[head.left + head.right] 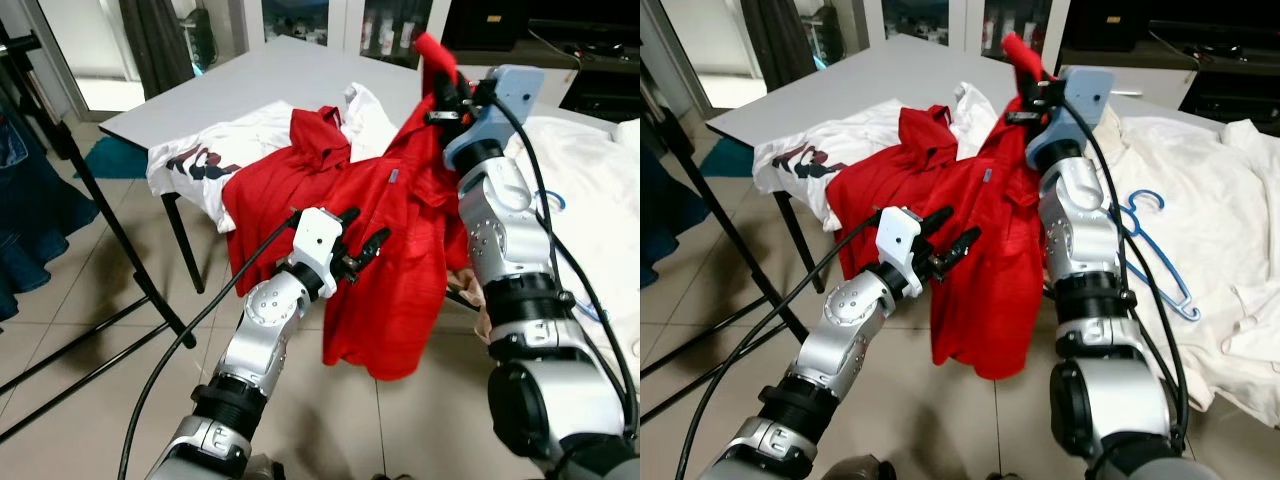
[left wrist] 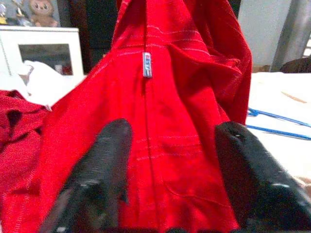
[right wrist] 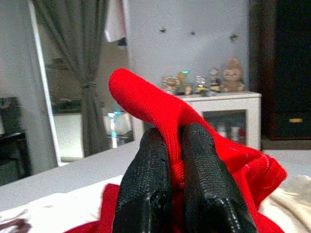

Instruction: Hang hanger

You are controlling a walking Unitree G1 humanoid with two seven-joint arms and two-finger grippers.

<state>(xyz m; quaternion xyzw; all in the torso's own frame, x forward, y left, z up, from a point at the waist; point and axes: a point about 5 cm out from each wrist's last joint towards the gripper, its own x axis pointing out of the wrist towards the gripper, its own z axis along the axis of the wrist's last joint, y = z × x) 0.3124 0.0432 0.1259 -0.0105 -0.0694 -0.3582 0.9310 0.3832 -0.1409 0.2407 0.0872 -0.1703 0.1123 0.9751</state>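
- The right tool is pinching a fold of the red shirt tight between its pressed-together fingers, holding it up above the worktop.
- The left tool is hovering with its fingers spread, just in front of the shirt's hanging front and not gripping it.
- The shirt is dangling from the right tool, its lower hem hanging past the worktop's edge toward the floor; a second red garment is lying on the worktop beside it, over a white shirt.
- The hanger, thin and blue, is lying flat on white cloth on the far side of the right arm from the shirt, well apart from both tools.
- To do this step well, the right tool should be keeping its pinch firm so the fold is not slipping, while the left tool is closing on the shirt near the collar, spreading the neck opening.
- The hanger is likely needing to be fetched next; the cable near the left arm is worth avoiding.
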